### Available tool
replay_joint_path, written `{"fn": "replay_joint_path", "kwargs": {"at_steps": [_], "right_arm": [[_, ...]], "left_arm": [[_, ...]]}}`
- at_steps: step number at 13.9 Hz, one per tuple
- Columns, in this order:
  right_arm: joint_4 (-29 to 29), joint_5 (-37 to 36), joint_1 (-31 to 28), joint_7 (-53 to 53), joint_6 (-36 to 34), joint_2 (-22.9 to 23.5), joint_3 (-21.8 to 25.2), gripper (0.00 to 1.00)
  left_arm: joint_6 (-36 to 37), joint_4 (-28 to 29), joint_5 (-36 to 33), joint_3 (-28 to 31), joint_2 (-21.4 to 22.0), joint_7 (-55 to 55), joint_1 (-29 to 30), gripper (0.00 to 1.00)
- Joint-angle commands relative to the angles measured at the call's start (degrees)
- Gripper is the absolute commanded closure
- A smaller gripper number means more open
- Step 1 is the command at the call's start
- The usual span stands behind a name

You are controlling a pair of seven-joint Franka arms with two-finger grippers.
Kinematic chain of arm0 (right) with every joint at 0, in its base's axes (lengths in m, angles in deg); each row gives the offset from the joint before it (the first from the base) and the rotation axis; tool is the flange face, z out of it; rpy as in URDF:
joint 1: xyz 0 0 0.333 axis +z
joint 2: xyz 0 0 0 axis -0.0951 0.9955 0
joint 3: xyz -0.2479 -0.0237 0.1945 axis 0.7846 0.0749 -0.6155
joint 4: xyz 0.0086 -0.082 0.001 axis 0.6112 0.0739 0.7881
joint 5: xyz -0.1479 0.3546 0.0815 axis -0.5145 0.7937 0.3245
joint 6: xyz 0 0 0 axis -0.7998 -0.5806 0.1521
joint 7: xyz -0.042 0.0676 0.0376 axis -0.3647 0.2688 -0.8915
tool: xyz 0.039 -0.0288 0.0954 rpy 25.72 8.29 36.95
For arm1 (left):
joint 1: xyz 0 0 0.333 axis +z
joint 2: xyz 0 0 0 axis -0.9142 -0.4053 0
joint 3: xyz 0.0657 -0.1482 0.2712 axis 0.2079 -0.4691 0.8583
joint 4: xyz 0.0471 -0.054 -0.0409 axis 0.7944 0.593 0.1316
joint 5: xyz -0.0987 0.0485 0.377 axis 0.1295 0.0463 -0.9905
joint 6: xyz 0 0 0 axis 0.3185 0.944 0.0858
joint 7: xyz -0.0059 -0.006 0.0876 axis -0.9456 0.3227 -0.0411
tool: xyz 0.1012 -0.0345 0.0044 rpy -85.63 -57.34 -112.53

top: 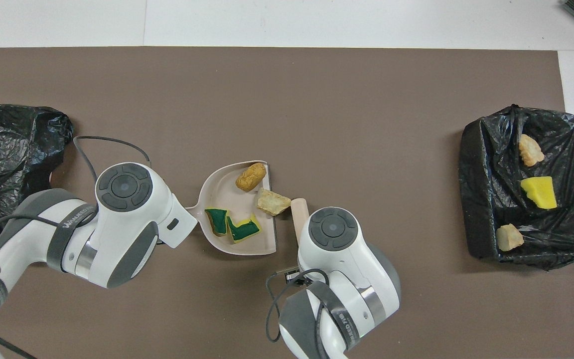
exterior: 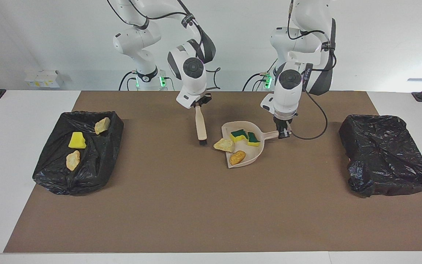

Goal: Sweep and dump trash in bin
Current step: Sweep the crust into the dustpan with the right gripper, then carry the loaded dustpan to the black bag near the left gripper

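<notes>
The bench (exterior: 211, 205) carries a brown mat, with one black-lined bin (exterior: 79, 152) at the right arm's end and a second black bag-lined bin (exterior: 385, 159) at the left arm's end. The left claw (exterior: 283, 132) is clamped on the handle of the beige dustpan (exterior: 256, 154), which lies flat on the mat near the middle of the bench with its open edge toward the right arm's end. Two green-and-yellow sponge pieces (exterior: 245, 136) lie inside the dustpan on the side nearer to the robots, and an orange-brown nugget (exterior: 237, 157) lies inside it on the side farther from the robots. A pale tan chunk (exterior: 224, 145) sits across the open edge of the dustpan, partly on the mat. The right claw (exterior: 198, 105) is clamped on the top of the handle of the beige brush (exterior: 200, 126), which hangs slightly tilted with its dark bristles (exterior: 203, 142) down at the mat, just beside the tan chunk on the right arm's side. In the overhead view the brush handle (top: 299, 212) shows just beside that chunk. The bin at the right arm's end holds three scraps: a yellow sponge piece (exterior: 76, 140) and two tan chunks (exterior: 102, 125), one nearer to the robots and one (exterior: 73, 160) farther from them.
</notes>
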Motion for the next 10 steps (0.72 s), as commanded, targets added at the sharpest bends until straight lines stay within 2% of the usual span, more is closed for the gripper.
{"fn": "replay_joint_path", "kwargs": {"at_steps": [1, 3, 5, 10], "right_arm": [[-5.0, 0.3, 3.1, -6.4, 0.7, 1.8, -0.3, 1.0], [-4.7, 0.6, 5.7, -12.5, 5.9, 1.8, -0.4, 1.0], [-4.3, 0.6, 8.3, -20.2, 7.9, 1.8, -0.3, 1.0], [-4.0, -0.1, 8.4, -19.8, 2.4, 0.8, -0.2, 1.0]], "left_arm": [[-1.7, 2.2, -1.1, 0.2, 1.0, 0.2, 0.1, 1.0], [-1.7, 2.2, -1.1, 0.2, 0.9, 0.2, 0.1, 1.0], [-1.7, 2.2, -1.0, 0.2, 1.0, 0.1, 0.2, 1.0], [-1.7, 2.1, -1.0, 0.2, 0.9, 0.1, 0.2, 1.0]]}}
